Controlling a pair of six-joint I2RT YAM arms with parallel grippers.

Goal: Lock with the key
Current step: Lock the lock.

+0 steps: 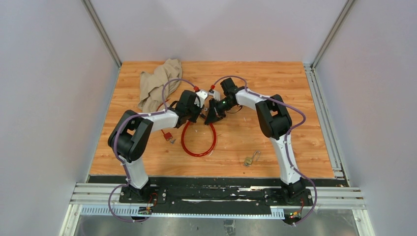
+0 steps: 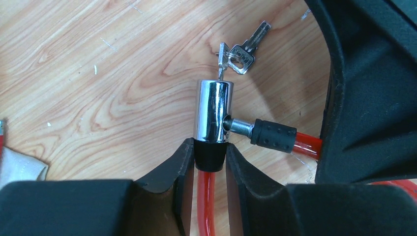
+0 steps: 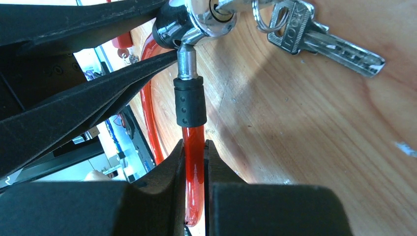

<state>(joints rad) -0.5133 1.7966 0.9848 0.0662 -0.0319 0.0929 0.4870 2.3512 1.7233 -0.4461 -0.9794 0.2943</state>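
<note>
Silver key (image 2: 223,54) stands in the keyhole at the far end of the chrome lock cylinder (image 2: 212,110), straight ahead of the left gripper (image 2: 209,152) and just beyond its fingertips. A second key (image 2: 248,45) hangs from the same small ring and rests on the wooden table (image 2: 98,73). The left gripper pinches the black collar (image 2: 210,158) at the near end of the cylinder. The right gripper (image 3: 195,147) is pressed onto the red cable (image 3: 193,162), just behind the black sleeve (image 3: 190,101), whose metal pin enters the side of the cylinder.
</note>
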